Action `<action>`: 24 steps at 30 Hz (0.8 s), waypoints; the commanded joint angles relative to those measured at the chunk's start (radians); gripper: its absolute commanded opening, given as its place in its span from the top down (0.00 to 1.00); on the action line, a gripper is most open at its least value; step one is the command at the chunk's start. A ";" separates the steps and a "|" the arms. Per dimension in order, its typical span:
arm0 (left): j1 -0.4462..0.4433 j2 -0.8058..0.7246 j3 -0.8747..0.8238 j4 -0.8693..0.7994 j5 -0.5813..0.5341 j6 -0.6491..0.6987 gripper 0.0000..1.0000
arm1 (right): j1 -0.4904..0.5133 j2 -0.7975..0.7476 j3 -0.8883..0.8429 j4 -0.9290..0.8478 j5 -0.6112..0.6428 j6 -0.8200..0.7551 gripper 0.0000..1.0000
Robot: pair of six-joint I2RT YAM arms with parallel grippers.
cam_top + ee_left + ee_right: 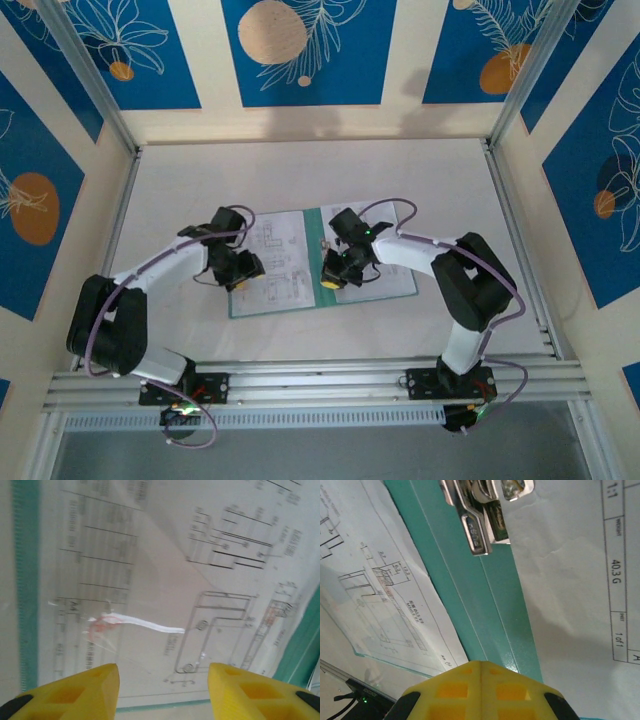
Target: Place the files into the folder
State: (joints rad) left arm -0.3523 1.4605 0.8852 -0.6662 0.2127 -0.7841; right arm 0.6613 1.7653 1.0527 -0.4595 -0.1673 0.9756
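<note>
The folder (311, 232) lies open at frame centre in the top view, with printed sheets (280, 245) on both halves. The sheets are judged light, limp and slippery (they crease easily), so take them at a free edge. The left gripper (164, 672) hangs with fingers apart and empty above the left sheet. The right gripper (481, 667) has its fingers pressed together, empty, over the spine. The right wrist view resolves the metal clip (475, 510); the top view gives overall layout

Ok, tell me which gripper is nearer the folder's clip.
Right. The right gripper, shut, is over the folder spine close to the clip; the left gripper, open, is over the sheet on the left side, farther off.
</note>
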 commanded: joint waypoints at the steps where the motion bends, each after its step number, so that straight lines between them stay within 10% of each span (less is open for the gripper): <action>1: 0.073 -0.005 -0.046 -0.004 0.093 0.064 0.50 | 0.008 0.032 0.015 -0.023 -0.022 0.017 0.95; 24: 0.214 0.068 -0.038 0.009 0.041 0.290 0.47 | 0.000 0.132 0.007 -0.113 -0.013 0.022 0.99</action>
State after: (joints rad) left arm -0.1520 1.5047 0.8127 -0.6586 0.2867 -0.5488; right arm 0.6563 1.8496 1.0760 -0.4904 -0.1867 0.9882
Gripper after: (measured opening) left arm 0.533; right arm 0.067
